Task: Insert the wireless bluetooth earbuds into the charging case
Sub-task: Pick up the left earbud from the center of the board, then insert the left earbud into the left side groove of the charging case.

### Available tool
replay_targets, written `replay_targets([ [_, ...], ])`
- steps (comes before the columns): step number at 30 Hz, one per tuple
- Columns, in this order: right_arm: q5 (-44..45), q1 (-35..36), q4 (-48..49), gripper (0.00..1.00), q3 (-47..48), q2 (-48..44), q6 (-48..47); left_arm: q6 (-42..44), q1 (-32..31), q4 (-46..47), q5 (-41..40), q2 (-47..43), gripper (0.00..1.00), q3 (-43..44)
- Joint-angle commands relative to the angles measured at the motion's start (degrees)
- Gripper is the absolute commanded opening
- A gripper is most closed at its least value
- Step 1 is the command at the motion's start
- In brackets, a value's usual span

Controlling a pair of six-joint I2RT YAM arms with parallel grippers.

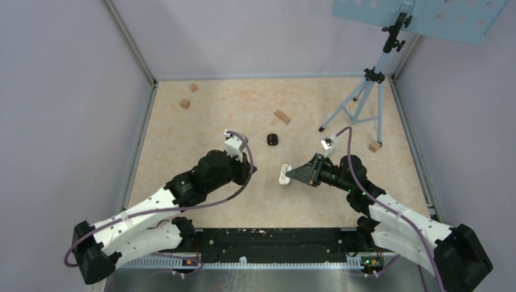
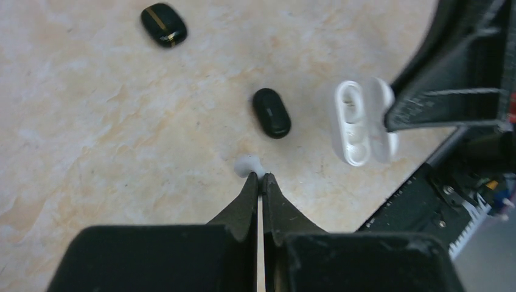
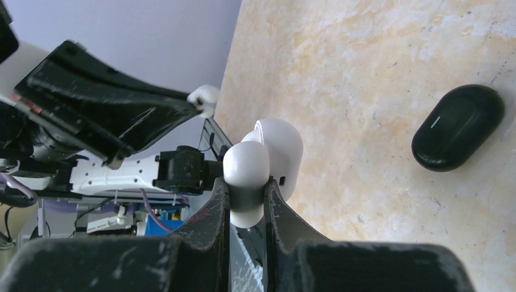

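Top external puts your right gripper (image 1: 296, 173) at centre frame, clamped on the white charging case (image 1: 283, 174). The left arm (image 1: 152, 210) reaches in from the lower left. Its fingertips are hidden under the wrist in this view.

Left wrist view shows your left gripper (image 2: 261, 178) pinched almost shut on a white earbud (image 2: 247, 163), with only the rounded end poking past the tips at mid frame. The case sits to the upper right with its lid open and both wells empty, facing you. A black oval case (image 2: 271, 112) lies between the bud and the white case. A gold-striped black case (image 2: 163, 24) sits at the upper left.

Right wrist view shows the jaws narrow around the case body, with the lid end standing proud above them. The earbud appears at the upper left, near the case but not touching it.

Expect the bud to be very light, hard and glossy, so it will likely twist or squirt out under a hard pinch. Hold it by one end so the other is free to enter a well. The rounded case may pivot in the jaws, so press in gently.
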Motion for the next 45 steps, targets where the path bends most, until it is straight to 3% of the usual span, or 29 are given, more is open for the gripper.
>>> replay_targets([
  [1,-0.3,0.4,4.7,0.00,1.2,0.7,0.7,7.6,0.0,11.8,14.1,-8.3,0.00,-4.9],
  [8,3.0,0.4,8.2,0.00,0.4,2.7,5.1,3.0,0.0,30.0,23.2,-12.9,0.00,-14.0],
  [17,4.9,0.7,16.9,0.00,-2.5,4.9,14.5,-2.1,0.0,45.0,23.9,-8.9,0.00,-18.1],
  [21,5.7,1.2,16.9,0.00,-2.3,4.6,15.2,-3.4,0.0,47.3,24.1,-6.1,0.00,-17.8],
  [27,4.5,1.3,18.4,0.00,-2.3,5.5,15.2,-5.3,0.0,40.8,24.4,-1.5,0.00,-12.4],
  [45,4.5,2.4,20.4,0.00,-2.2,6.4,15.5,-5.5,-0.1,43.2,20.4,1.8,0.00,-13.8],
])
